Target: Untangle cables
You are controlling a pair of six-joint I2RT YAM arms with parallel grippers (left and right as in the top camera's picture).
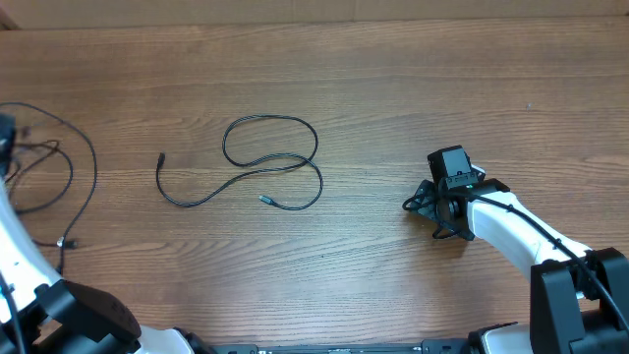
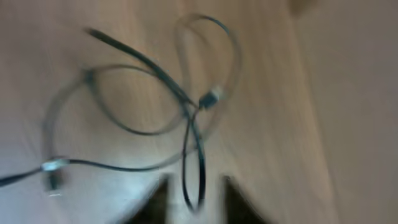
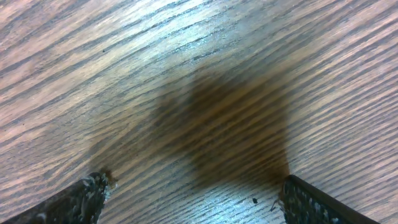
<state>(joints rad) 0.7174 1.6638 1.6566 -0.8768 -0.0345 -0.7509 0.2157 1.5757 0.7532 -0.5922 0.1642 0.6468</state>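
One thin black cable lies loose in open curves at the table's middle, with small plugs at both ends. A second group of black cables lies looped over itself at the far left edge. The blurred left wrist view shows these crossing loops with silver-tipped plugs. My left gripper is partly open, its fingers well above the looped cables. In the overhead view only a dark part of it shows at the left edge. My right gripper is open and empty over bare wood, well right of the loose cable.
The wooden table runs to a far edge along the top. Both white arms reach in from the front corners: the left arm and the right arm.
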